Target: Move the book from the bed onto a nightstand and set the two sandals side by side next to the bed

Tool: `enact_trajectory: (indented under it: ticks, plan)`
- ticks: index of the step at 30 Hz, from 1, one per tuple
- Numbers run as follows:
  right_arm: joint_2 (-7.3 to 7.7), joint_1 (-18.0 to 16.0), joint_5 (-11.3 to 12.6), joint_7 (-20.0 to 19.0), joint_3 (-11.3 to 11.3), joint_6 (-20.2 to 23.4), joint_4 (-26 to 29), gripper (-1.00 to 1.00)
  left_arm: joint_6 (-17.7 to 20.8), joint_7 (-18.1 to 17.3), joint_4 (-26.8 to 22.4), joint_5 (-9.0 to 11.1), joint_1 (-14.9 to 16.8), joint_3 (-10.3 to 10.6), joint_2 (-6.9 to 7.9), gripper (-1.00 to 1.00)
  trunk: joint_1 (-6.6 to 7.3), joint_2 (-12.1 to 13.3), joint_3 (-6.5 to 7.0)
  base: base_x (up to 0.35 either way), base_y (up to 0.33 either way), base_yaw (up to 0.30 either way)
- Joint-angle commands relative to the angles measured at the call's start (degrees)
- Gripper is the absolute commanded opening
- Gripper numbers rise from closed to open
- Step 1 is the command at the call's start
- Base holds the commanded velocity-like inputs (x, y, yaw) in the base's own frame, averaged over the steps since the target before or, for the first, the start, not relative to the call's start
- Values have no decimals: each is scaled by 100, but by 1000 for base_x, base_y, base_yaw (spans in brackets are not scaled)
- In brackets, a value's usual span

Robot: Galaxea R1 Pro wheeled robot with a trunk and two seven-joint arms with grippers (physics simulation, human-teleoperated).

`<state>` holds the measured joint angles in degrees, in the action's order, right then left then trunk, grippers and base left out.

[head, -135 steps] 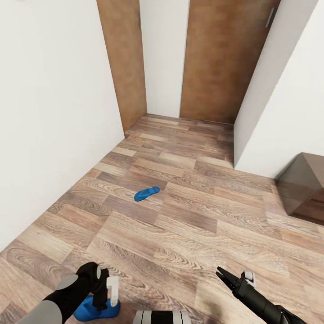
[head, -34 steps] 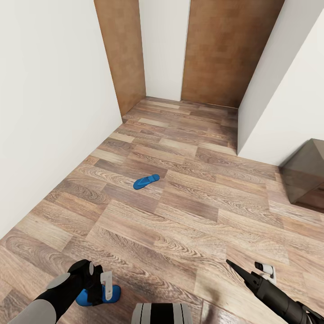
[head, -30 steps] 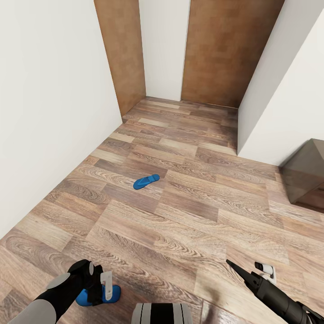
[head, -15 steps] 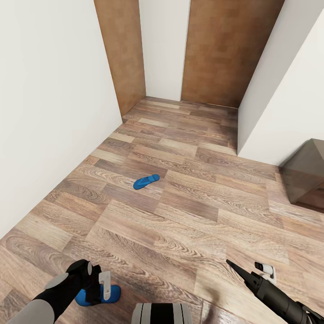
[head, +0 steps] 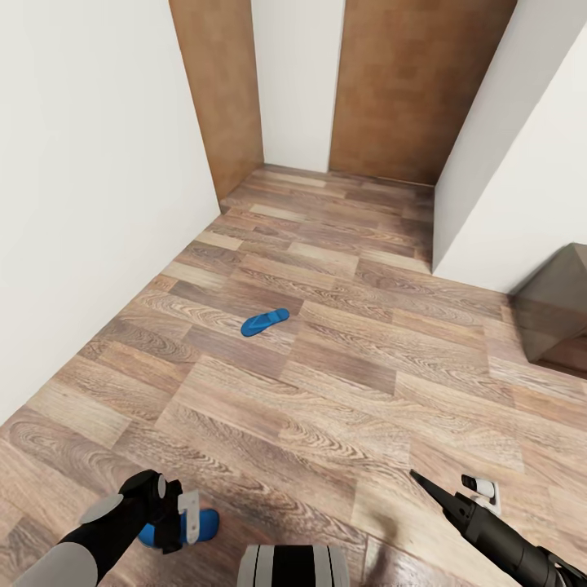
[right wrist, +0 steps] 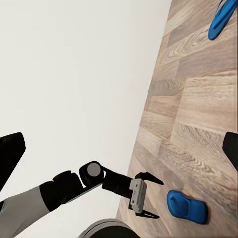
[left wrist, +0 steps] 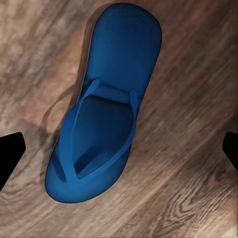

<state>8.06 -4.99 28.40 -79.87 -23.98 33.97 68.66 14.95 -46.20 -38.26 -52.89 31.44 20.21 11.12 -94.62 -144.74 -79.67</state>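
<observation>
One blue sandal (head: pixel 263 322) lies flat on the wood-plank floor, out in the middle of the room. The other blue sandal (head: pixel 205 524) lies close to my base at the lower left. My left gripper (head: pixel 181 522) hangs open just above it. In the left wrist view this sandal (left wrist: pixel 101 114) lies strap-up between the two wide-apart fingertips (left wrist: pixel 10 153), untouched. My right gripper (head: pixel 444 485) is open and empty over bare floor at the lower right. The right wrist view shows the left gripper (right wrist: pixel 147 196) beside the near sandal (right wrist: pixel 187 207). The book and the bed are out of view.
White walls close in on the left and right. Two brown wooden door panels (head: pixel 399 90) stand at the far end of a short passage. A dark brown glossy cabinet (head: pixel 558 314) sits against the right wall. Open floor lies between the sandals.
The camera has shifted slightly, so the far sandal sits a bit higher in the picture. My left gripper stays over the near sandal, a little lower. The right arm is still.
</observation>
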Motion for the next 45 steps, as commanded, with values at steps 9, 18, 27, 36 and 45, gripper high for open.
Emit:
enact_trajectory:
  ticks: [9,18,27,36,45]
  plan:
    - [3,-2,17,-11,-1,58,-2,100,51,-21,-13,6,2,27,57,100,-22,-14,-204,0,0,0]
    - [3,-2,17,-11,-1,58,-2,100,50,-21,-42,7,2,21,72,100,-27,-17,-248,0,0,0]
    - [3,-2,16,-9,-1,58,-2,100,47,-21,-162,7,2,-58,67,100,-27,-17,-248,0,0,0]
    - [3,-2,16,-7,-1,58,-2,100,41,-16,-186,8,2,-152,66,100,-27,-17,-248,0,0,0]
    - [3,-2,16,-6,-1,58,-2,100,35,-4,-182,3,2,-182,75,100,-27,-17,-248,0,0,0]
